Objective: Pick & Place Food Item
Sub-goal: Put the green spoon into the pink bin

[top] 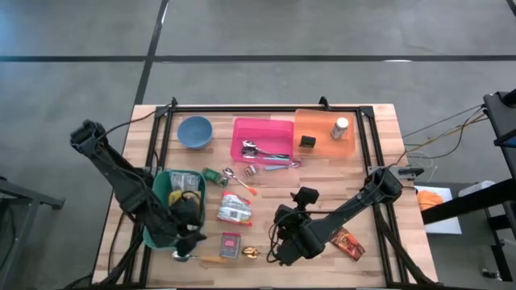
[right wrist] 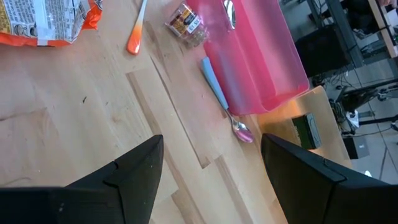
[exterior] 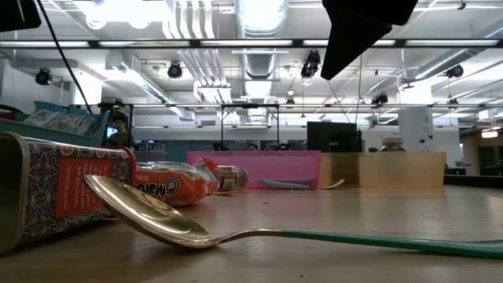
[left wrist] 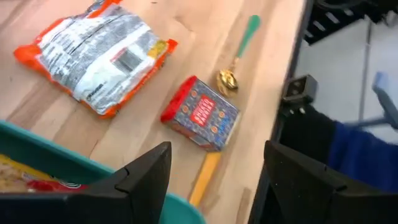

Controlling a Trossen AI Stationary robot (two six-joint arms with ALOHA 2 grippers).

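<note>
An orange-and-white snack packet (top: 235, 209) (left wrist: 99, 53) lies flat on the wooden table, near its middle. Nearer the front edge a red patterned tin (top: 230, 244) (left wrist: 202, 115) lies beside a gold spoon with a green handle (top: 251, 253) (exterior: 145, 212). The green bin (top: 157, 189) at the left holds more food packets. My left gripper (top: 191, 225) (left wrist: 217, 158) hovers open over the bin's near right corner. Right of the tin, my right gripper (top: 282, 242) (right wrist: 211, 149) hangs open above bare table.
A blue bowl (top: 194, 131), a pink bin (top: 262, 138) with cutlery and an orange bin (top: 325, 133) line the far edge. A small jar (right wrist: 186, 22) and loose spoons (right wrist: 217, 99) lie before the pink bin. A red packet (top: 348, 242) lies near the right arm.
</note>
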